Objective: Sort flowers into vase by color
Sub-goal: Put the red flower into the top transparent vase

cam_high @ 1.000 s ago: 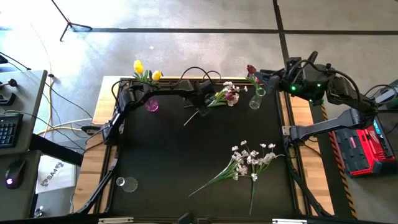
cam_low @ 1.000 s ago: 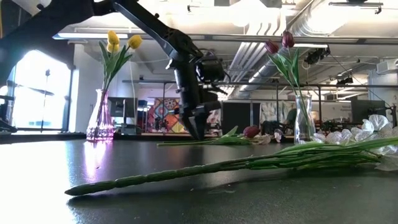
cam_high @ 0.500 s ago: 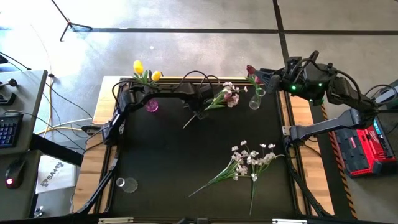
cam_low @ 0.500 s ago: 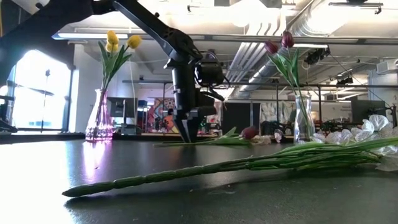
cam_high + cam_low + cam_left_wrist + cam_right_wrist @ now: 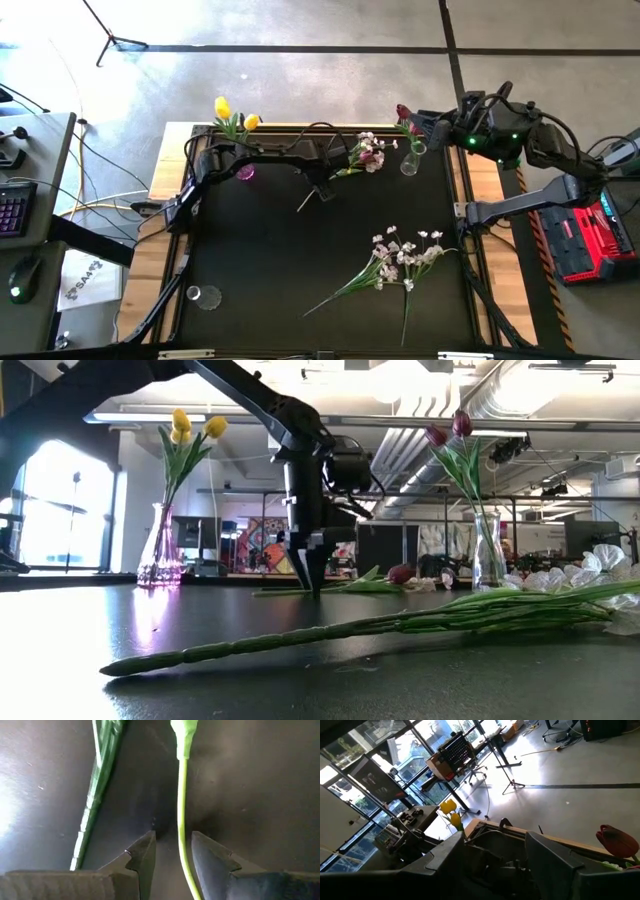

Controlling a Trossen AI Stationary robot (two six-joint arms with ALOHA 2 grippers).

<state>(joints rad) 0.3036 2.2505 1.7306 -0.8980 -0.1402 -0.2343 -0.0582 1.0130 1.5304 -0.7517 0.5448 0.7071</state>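
A dark red tulip (image 5: 372, 155) and a white-blossom spray (image 5: 362, 143) lie at the table's far middle, their stems running toward the near left. My left gripper (image 5: 322, 190) points down over those stems, open. Its fingers stand on either side of a thin light-green stem (image 5: 181, 795), just above the table (image 5: 312, 588). A thicker stem (image 5: 97, 780) lies beside it. Yellow tulips (image 5: 222, 106) stand in a pink vase (image 5: 244, 172). Dark red tulips (image 5: 403, 113) stand in a clear vase (image 5: 410, 161). My right gripper (image 5: 425, 125) waits, raised and open, at the far right.
More white-blossom sprays (image 5: 402, 255) lie at the near right, their long stems (image 5: 330, 632) reaching toward the near middle. A small clear glass (image 5: 205, 296) stands at the near left. The black table top between them is bare.
My left gripper has gone a little toward the table's near edge and sunk slightly toward the stems. It has tipped from a slant to nearly straight down.
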